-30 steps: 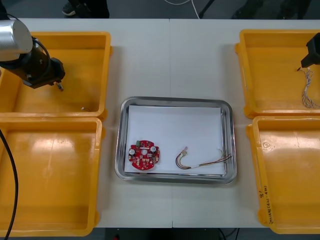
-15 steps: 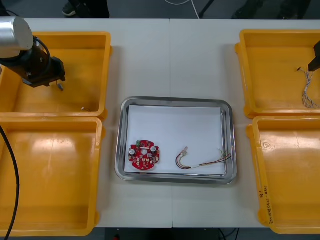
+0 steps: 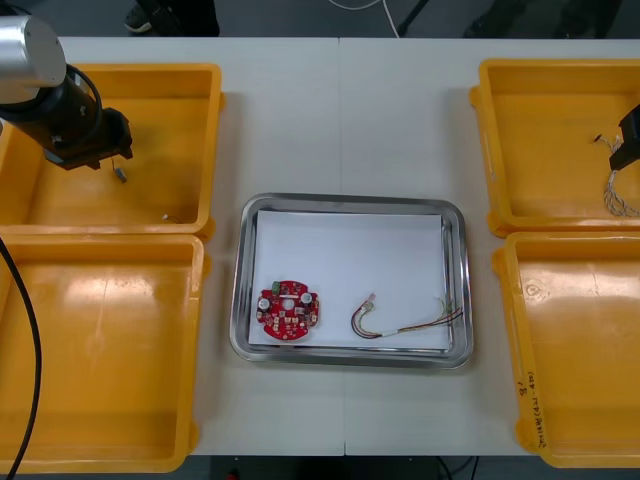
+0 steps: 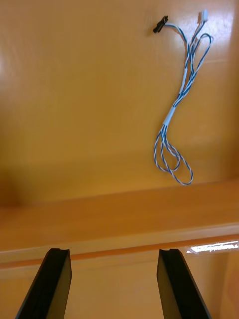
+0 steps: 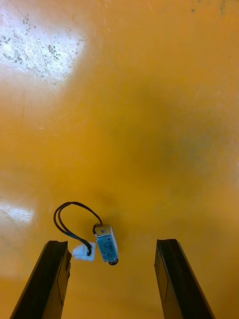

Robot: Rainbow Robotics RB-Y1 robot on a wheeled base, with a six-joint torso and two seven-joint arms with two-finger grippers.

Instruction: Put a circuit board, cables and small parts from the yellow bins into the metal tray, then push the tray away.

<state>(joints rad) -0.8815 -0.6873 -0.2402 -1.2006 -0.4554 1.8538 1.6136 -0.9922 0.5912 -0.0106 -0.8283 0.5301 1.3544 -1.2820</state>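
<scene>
- Yellow plastic bin (image 3: pixel 150 71), far left: my left gripper (image 5: pixel 112 243) hangs low over its floor, fingers apart. A small silver metal part (image 5: pixel 106 242) lies between them, its looped black lead (image 5: pixel 67 219) close to one finger.
- Risk: I might pinch the lead alone, so the part dangles and drops.
- Far-right yellow bin (image 3: pixel 540 66): my right gripper (image 4: pixel 114 251), fingers apart, is over the near wall. The twisted blue and white cable (image 4: pixel 177 109) lies beyond on the floor.
- Risk: going straight down strikes the wall, and the flat, thin cable could slip my grasp.
- Shiny metal tray (image 3: pixel 350 200), centre, holds a round red circuit board (image 3: pixel 289 309) and a red and yellow cable (image 3: pixel 400 325). A careless release could knock them.
</scene>
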